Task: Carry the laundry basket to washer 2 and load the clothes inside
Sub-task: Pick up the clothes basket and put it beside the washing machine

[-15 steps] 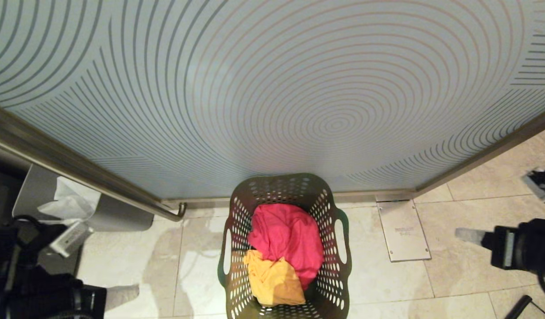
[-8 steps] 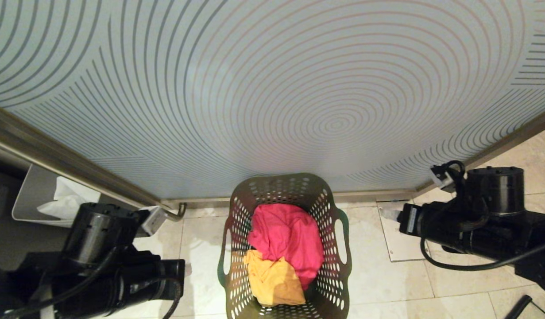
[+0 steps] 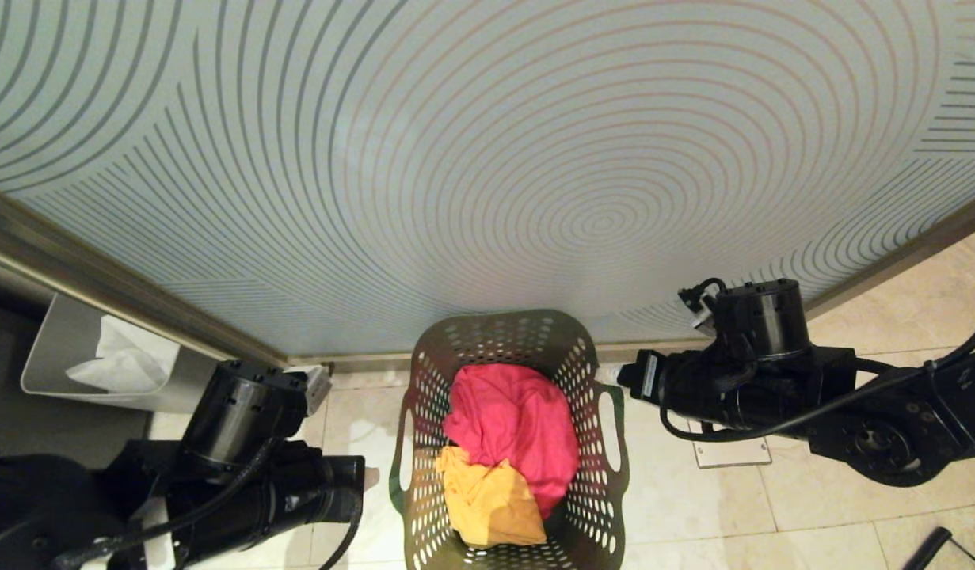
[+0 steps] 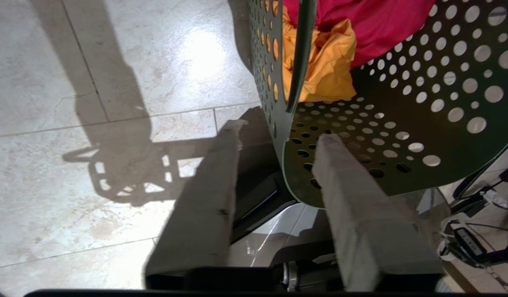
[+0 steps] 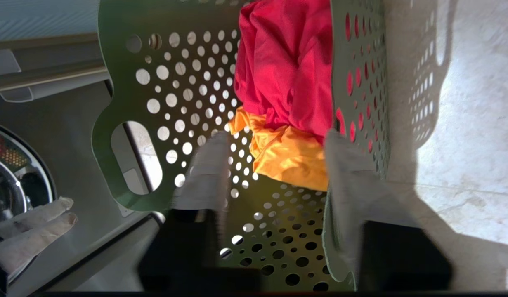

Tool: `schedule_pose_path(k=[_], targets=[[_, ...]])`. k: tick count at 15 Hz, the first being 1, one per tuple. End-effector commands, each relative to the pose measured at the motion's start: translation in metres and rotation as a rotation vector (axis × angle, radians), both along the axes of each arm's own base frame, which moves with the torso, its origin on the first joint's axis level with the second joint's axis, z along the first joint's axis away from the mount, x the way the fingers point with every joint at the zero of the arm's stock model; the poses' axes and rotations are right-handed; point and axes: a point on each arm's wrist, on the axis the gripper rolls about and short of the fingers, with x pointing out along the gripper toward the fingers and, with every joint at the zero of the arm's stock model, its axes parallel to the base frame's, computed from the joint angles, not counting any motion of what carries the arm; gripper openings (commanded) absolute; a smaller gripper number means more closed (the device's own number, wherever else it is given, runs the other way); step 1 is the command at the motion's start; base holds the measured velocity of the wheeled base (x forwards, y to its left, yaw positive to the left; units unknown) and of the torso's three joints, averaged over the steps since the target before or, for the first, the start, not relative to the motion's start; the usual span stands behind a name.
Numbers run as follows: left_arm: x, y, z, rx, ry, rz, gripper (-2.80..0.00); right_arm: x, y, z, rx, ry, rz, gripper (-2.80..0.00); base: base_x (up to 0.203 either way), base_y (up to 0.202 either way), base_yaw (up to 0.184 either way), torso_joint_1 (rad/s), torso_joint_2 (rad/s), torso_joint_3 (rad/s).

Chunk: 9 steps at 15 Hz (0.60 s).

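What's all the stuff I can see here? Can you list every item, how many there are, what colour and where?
laundry basket: one, green with round holes, on the tiled floor in front of the wall.
pink garment: one, magenta-pink, inside the basket, toward the wall.
yellow garment: one, yellow-orange, inside the basket, partly under the pink one.
patterned wall: one, pale with curved stripes, behind the basket.
grey bin: one, light grey with white lining, at the left by the wall.
floor plate: one, metal, set in the tiles right of the basket.
left gripper: one, pale fingers open, astride the basket's left side.
right gripper: one, pale fingers open, astride the basket's right side.
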Motion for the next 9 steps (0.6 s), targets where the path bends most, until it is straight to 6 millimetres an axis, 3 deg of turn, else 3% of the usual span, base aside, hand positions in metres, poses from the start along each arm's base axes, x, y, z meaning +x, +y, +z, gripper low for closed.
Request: schedule_pose_path(k=[1,9], targets=[[0.001,-0.004,0.001,-0.014,-0.002,0.002,0.00,0.004,0.004,-0.007,-0.001,0.020,0.007,0.00,0.000,0.000,0.000,0.000,0.00,0.000],[-0.004,-0.031,-0.004,-0.009,0.007,-0.028,0.00,0.009,0.012,0.006,0.045,0.180,0.071,0.00,0.000,0.000,0.000,0.000,0.00,0.000]])
